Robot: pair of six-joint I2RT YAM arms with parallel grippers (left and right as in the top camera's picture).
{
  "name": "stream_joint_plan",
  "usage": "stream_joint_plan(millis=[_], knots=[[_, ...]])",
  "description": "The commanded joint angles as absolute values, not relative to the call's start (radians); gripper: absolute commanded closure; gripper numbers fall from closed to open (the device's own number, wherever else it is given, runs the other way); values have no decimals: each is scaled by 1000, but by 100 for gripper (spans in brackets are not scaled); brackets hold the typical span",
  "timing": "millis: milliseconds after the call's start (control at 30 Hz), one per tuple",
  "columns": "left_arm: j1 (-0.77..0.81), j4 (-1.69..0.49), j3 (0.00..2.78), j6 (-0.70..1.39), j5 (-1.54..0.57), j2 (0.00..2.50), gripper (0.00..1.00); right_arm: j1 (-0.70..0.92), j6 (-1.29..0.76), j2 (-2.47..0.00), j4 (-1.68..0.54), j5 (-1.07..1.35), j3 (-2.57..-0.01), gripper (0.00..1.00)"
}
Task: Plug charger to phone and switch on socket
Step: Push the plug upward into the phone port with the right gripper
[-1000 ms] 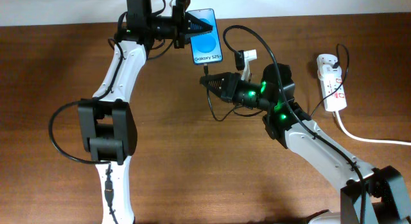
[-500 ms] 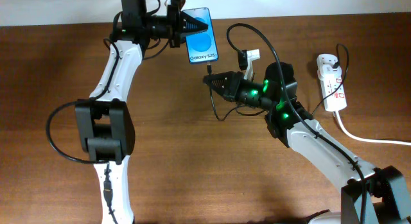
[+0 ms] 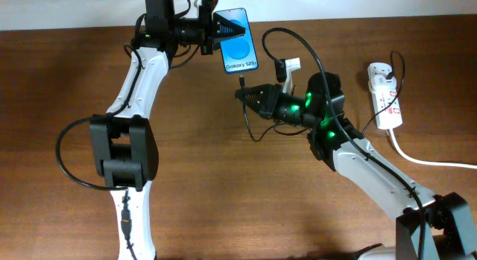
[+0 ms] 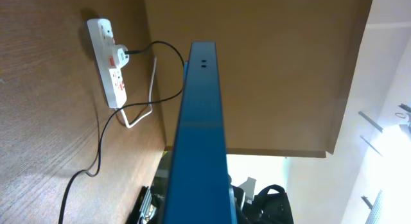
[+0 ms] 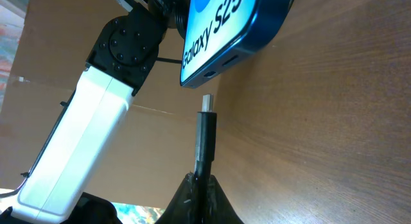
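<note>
My left gripper (image 3: pixel 221 30) is shut on the phone (image 3: pixel 239 42), a slim blue-screened smartphone reading "Galaxy S25+", held at the table's far side. In the left wrist view the phone (image 4: pixel 198 140) shows edge-on between the jaws. My right gripper (image 3: pixel 246 94) is shut on the charger (image 3: pixel 243 82), a black plug on a thin black cable. In the right wrist view the plug tip (image 5: pixel 207 103) points at the phone's bottom edge (image 5: pixel 225 54), a short gap away. The white socket (image 3: pixel 384 94) lies at the right.
A thick white cord (image 3: pixel 425 160) runs from the socket to the right edge. The black cable (image 3: pixel 298 45) loops above my right arm. A white camera mount sits behind it. The socket also shows in the left wrist view (image 4: pixel 109 63).
The left gripper shifted the phone slightly left, then back right. The right gripper with the plug stayed nearly still.
</note>
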State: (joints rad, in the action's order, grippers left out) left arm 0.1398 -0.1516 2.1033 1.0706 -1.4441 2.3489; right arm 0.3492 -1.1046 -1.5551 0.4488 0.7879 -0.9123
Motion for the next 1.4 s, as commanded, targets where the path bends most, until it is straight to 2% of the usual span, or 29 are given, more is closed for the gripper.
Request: stream_joint_plan(millis=[0,1367], knots=[[135,-143,2114,1053,-1485,2328,100,345,-1104,-1561,450,800,-922,96],[148,-150,2114,1016,-1542,2328,100,344,-1089,-1561,469,788,-922,96]])
